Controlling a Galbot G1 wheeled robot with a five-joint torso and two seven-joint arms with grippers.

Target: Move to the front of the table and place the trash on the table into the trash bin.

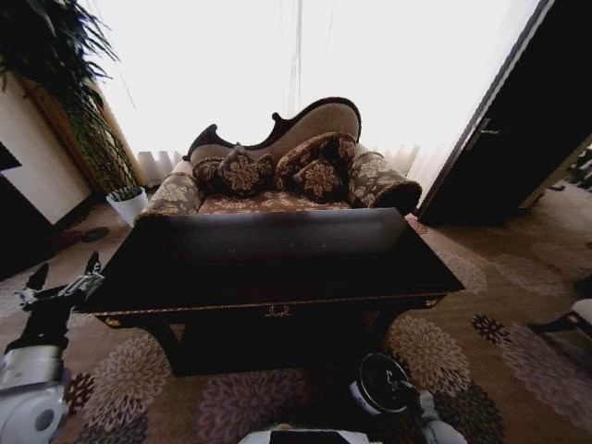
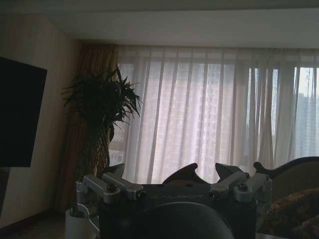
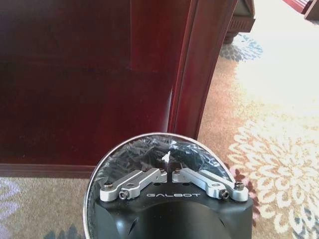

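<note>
Down by the front right leg of the table point(image 1: 277, 268), the right gripper point(image 3: 169, 167) hangs over the trash bin point(image 3: 124, 154), its fingers pressed together at the tips, pinching what looks like a small pale scrap, hard to make out against the bin's black liner. From the head view the bin point(image 1: 384, 382) sits on the patterned carpet point(image 1: 231, 398) just in front of the table. Out to the left, the left gripper point(image 1: 63, 277) hovers off the table's corner with its fingers spread wide and nothing between them. Behind the table stands the sofa point(image 1: 287, 166), and the tabletop's dark gloss swallows detail.
</note>
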